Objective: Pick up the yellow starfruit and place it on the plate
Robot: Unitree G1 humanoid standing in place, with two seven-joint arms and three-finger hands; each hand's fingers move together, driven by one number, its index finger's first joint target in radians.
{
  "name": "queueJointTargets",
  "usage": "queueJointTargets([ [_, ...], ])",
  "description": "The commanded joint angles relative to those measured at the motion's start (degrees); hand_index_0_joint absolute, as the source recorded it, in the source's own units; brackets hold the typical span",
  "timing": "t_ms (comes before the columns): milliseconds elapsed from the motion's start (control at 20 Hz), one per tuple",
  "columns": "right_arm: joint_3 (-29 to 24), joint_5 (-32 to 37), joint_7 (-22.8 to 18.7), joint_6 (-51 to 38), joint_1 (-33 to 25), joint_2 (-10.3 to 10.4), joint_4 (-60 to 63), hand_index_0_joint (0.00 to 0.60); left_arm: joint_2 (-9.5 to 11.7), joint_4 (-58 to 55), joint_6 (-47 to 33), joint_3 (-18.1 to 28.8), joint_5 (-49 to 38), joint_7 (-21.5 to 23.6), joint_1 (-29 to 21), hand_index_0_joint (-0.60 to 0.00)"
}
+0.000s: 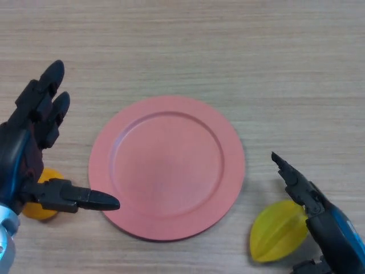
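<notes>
At lower right, the right hand [311, 197] is seen with fingers [285, 166] extended above the yellow starfruit [278, 231], nothing grasped; the left hand [34, 142] is spread loose beside an orange object [39, 209]. The plate [166, 166] lies bare on the table [228, 51]; pickup and placement are judged outstanding.

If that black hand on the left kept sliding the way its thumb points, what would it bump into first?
Most likely the pink plate. The left hand has its thumb aimed rightward, its tip already over the plate's near-left rim. Height above the plate is unclear, so it might pass over rather than touch.
</notes>
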Motion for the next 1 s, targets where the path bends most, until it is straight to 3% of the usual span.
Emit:
queueJointTargets([
  [50, -1.5, 2.2, -4.5, -7.7, -0.5, -0.8, -2.4, 0.149, 1.4, -2.7, -8.9, 3.9, -1.4, 0.3, -1.1, 0.000],
  [100, -1.6, 2.2, -4.7, -7.6, -0.5, -0.8, -2.3, 0.250, 1.4, -2.7, -9.0, 4.0, -1.4, 0.3, -1.1, 0.000],
  [150, -1.7, 2.7, -4.9, -7.1, -0.3, -0.7, -2.4, 0.399, 1.5, -2.6, -9.2, 4.2, -1.5, 0.2, -1.0, 0.000],
  [250, -2.2, 2.8, -5.2, -6.0, 0.1, -0.8, -2.1, 0.599, 1.4, -2.5, -9.7, 4.5, -1.5, -0.2, -0.4, 0.000],
  [700, -3.0, 11.1, 3.5, 1.0, 0.8, -1.1, -7.5, 0.600, 1.1, -0.8, -11.4, 4.7, -1.2, 0.0, -0.3, 0.000],
  [1000, -2.0, 14.3, 8.1, 12.8, -4.4, -0.1, -19.1, 0.600, 1.5, -1.3, -11.0, 5.3, -3.7, 1.1, -0.6, 0.000],
])
